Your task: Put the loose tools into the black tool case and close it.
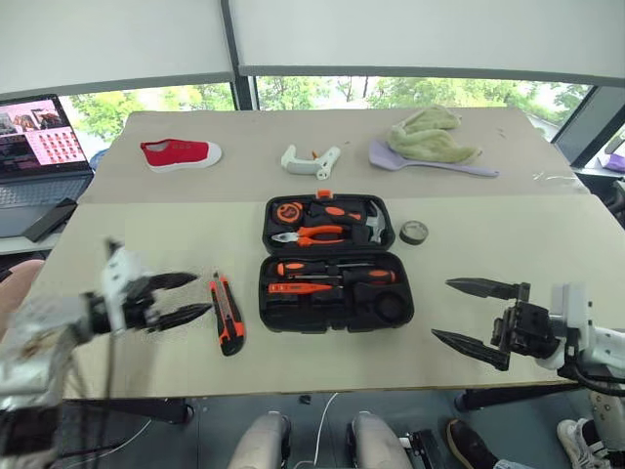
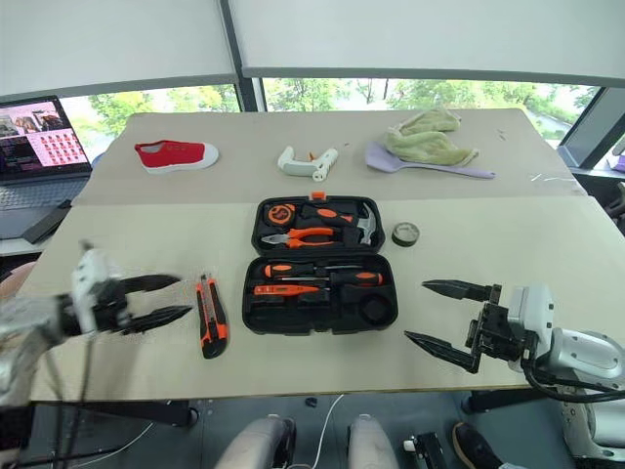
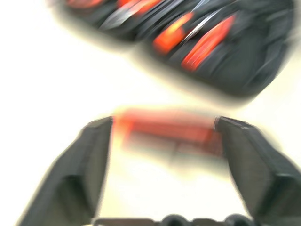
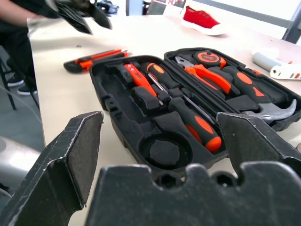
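On the table's left side, the left gripper (image 1: 190, 298) hovers with fingers spread, empty, just beside the utility knife (image 1: 227, 313). Centre, the black tool case (image 1: 334, 262) lies open holding screwdrivers (image 1: 337, 269); the tape roll (image 1: 413, 232) sits just right of it. Further right, the right gripper (image 1: 467, 313) hangs wide open, empty.

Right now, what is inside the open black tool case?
The black tool case holds pliers, a hammer and a tape measure in its far half, and screwdrivers in its near half. The round slot looks empty. Whatever lies beneath the tools is covered.
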